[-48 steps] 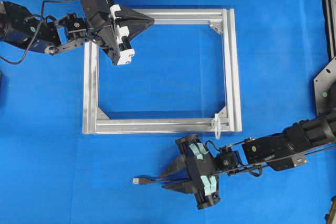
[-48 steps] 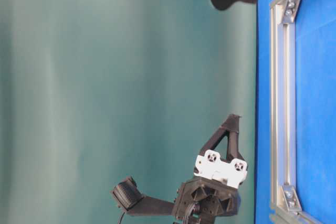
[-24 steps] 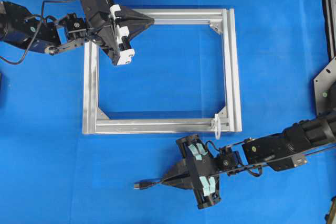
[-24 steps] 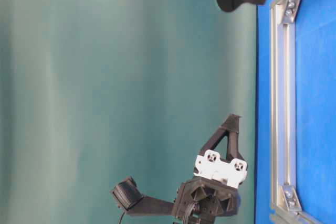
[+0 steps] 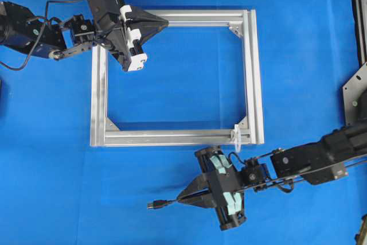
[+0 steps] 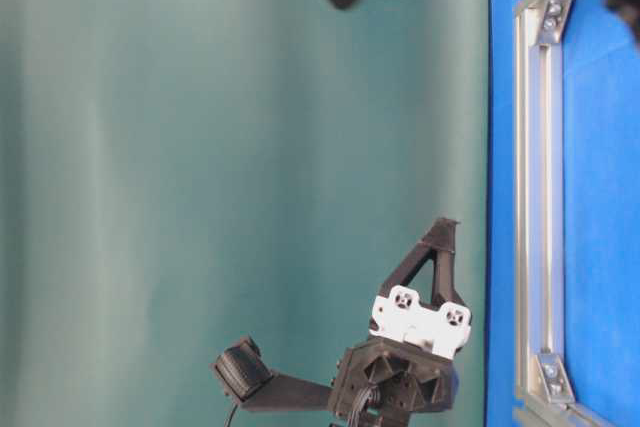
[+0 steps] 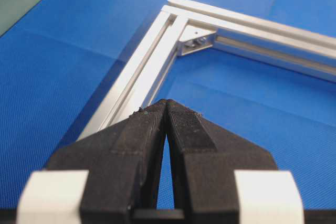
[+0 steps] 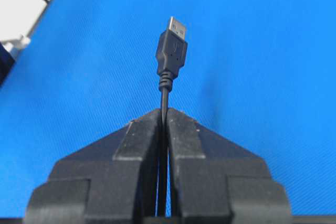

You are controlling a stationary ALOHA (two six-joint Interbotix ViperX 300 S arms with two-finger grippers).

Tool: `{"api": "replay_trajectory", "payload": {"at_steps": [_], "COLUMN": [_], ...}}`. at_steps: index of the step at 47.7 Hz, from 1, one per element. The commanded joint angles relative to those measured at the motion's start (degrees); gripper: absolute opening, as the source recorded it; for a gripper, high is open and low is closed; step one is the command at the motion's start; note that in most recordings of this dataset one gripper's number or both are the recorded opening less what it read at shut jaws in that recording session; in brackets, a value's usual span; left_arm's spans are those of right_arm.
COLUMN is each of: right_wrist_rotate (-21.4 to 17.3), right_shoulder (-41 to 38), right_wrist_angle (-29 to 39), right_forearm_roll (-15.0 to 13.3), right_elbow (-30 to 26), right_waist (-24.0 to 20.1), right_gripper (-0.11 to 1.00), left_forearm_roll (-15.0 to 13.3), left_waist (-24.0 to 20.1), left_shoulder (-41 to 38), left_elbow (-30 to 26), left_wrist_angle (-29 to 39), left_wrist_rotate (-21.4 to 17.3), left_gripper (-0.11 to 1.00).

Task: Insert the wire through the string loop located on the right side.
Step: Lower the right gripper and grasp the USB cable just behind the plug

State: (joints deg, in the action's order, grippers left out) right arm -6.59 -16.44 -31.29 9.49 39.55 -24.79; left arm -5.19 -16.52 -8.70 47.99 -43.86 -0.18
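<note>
The wire (image 5: pixel 163 202) is a thin black cable ending in a black plug with a metal tip (image 8: pixel 171 51). My right gripper (image 5: pixel 179 200) is shut on it just behind the plug, below the silver frame (image 5: pixel 252 73) on the blue mat. In the right wrist view the cable runs between the closed fingers (image 8: pixel 144 140) and the plug sticks out ahead. The white string loop (image 5: pixel 235 135) sits on the frame's bottom bar near its right corner, up and right of the plug. My left gripper (image 5: pixel 166 23) is shut on nothing, over the frame's top-left bar (image 7: pixel 142 72).
A corner bracket (image 7: pixel 195 39) shows ahead of the left gripper. A grey metal mount (image 5: pixel 355 93) stands at the right edge of the mat. The table-level view shows the left arm's wrist (image 6: pixel 415 347) and the frame's side bar (image 6: pixel 535 197).
The right gripper closed on the wire behind the plug and has shifted slightly down and lifted. The left arm has not moved.
</note>
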Motion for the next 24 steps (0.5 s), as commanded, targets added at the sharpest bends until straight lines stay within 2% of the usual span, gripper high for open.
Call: {"api": "replay_trajectory", "payload": {"at_steps": [1,10,24], "right_wrist_rotate": [0.79,2.72,2.72], "right_shoulder": [4.04,6.50,6.50], "right_wrist_angle": [1.14,3.16,3.25], "right_forearm_roll": [-0.09,-0.09,0.00], "right_elbow": [-0.26,-0.26,-0.26], "right_waist": [-0.09,-0.09,-0.09], "right_gripper": [-0.03,-0.03,-0.03], "left_forearm_roll": [0.18,0.18,0.18], "left_waist": [-0.18,-0.09,-0.09], "left_shoulder": [1.93,1.93,1.93], "left_elbow": [-0.70,-0.62,-0.44], "left_wrist_angle": [-0.26,-0.26,-0.26], "left_wrist_rotate": [0.09,0.09,0.09], "left_gripper": [0.00,0.00,0.00]}}
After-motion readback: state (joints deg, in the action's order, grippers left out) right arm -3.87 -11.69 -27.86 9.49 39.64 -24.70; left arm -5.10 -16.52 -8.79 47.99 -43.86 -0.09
